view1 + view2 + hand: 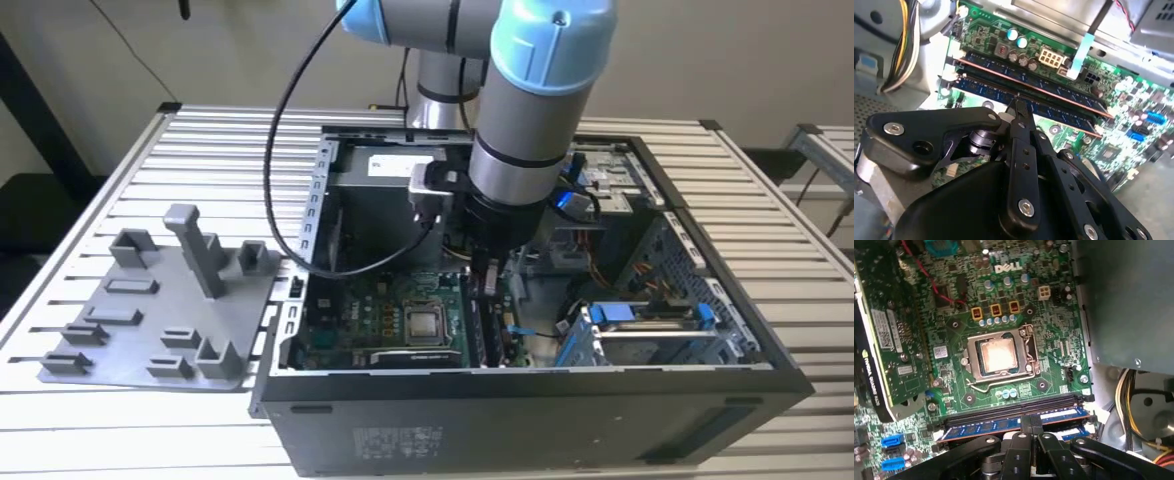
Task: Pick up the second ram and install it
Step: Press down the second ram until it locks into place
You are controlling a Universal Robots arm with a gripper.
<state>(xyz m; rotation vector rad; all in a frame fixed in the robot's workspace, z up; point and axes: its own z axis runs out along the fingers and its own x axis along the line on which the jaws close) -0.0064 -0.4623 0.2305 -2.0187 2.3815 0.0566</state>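
Reaching straight down into the open case [534, 385], with the gripper [485, 288] low over the slots at the board's [1054, 340] edge. Fingers pressed together, nothing clamped between them, tips [1016, 106] resting on the top edge of the second ram [979, 90], about midway along it. Judged a push rather than a grasp: closed fingers make one narrow, stiff point to bear down on a thin edge, and a vertical approach sends the force along the slot. Second ram standing on edge in its slot, upright, parallel to the first ram [1004, 74] and just beside it; cannot tell whether fully seated or latched. Same contact in the first wrist view, gripper [1031, 424] over the blue ram [984, 429]. Counted: two rams standing in slots; at least one bare black slot [1009, 409] beside them, toward the socket [999, 355]; one socket; one arm; one grey tray [147, 310] on the table [200, 140], well apart at the exterior view's left, with no ram visible on it.
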